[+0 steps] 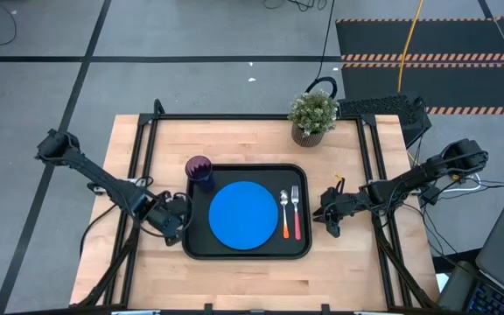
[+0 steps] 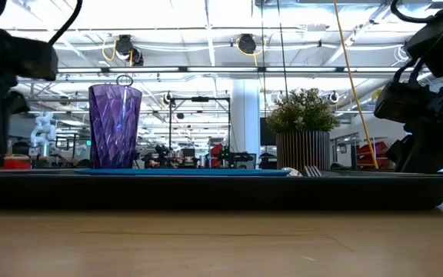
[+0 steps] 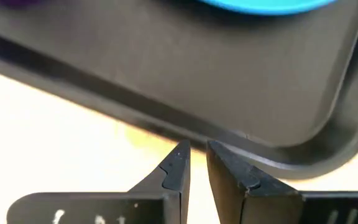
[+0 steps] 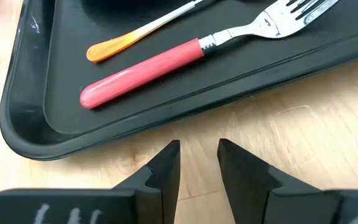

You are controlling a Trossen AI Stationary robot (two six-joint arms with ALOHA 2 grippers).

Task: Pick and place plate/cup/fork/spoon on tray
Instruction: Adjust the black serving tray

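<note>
The left end effector sits low just off the tray's nine o'clock rim; its fingers stand slightly parted over bare wood with nothing between them, so it is released. The right end effector mirrors it just off the three o'clock rim, its fingers likewise a little apart and empty above the tabletop.

Outward from there, every piece of tableware lies inside the tray. The plate lies flat at the tray's centre. The cup stands upright in the corner toward eleven o'clock. The spoon and the fork lie side by side, near but apart, along the three o'clock side, handles toward six o'clock. A potted plant stands off the tray toward one o'clock.

Judging by this layout, all four placements look done; nothing remains loose on the wood, and only pulling the arms away seems left.
</note>
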